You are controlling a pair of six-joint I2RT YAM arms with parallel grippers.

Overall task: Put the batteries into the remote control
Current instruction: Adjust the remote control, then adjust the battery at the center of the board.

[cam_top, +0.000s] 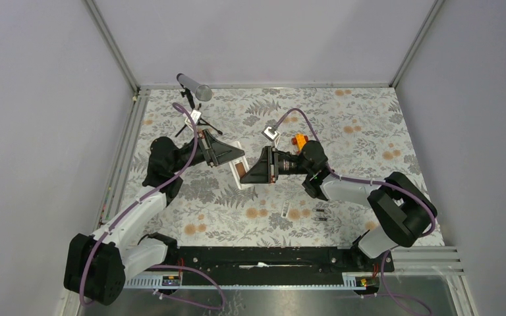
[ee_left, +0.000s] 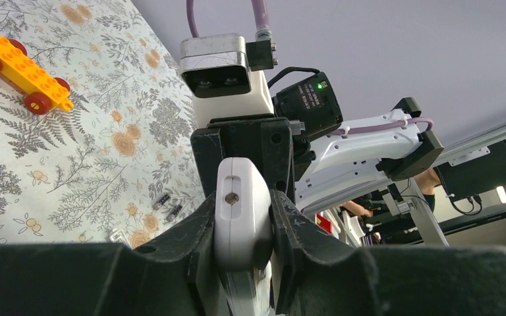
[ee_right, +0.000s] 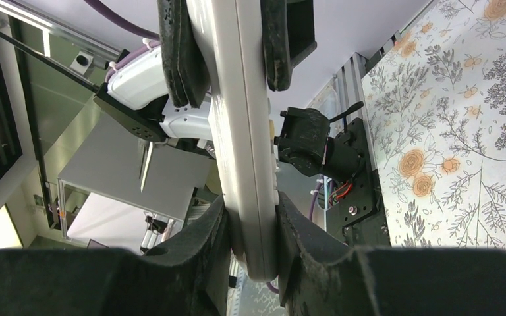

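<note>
The white remote control (cam_top: 238,157) hangs above the middle of the table, gripped from both sides. My left gripper (ee_left: 242,201) is shut on one end of the remote (ee_left: 240,217), whose end face with a small screw points at the camera. My right gripper (ee_right: 251,204) is shut on the other end of the remote (ee_right: 244,131), with the left arm's fingers (ee_right: 182,52) clamping it further up. In the top view the left gripper (cam_top: 226,155) and the right gripper (cam_top: 255,172) face each other. Two small dark batteries (cam_top: 319,211) lie on the table near the right arm, apart from both grippers; the batteries (ee_left: 167,205) also show in the left wrist view.
An orange toy car (cam_top: 298,139) stands behind the right gripper. A small flat white piece lies left of the batteries. A microphone on a small tripod (cam_top: 194,88) stands at the back left. A black rail (cam_top: 257,257) runs along the near edge of the flowered table (cam_top: 362,125).
</note>
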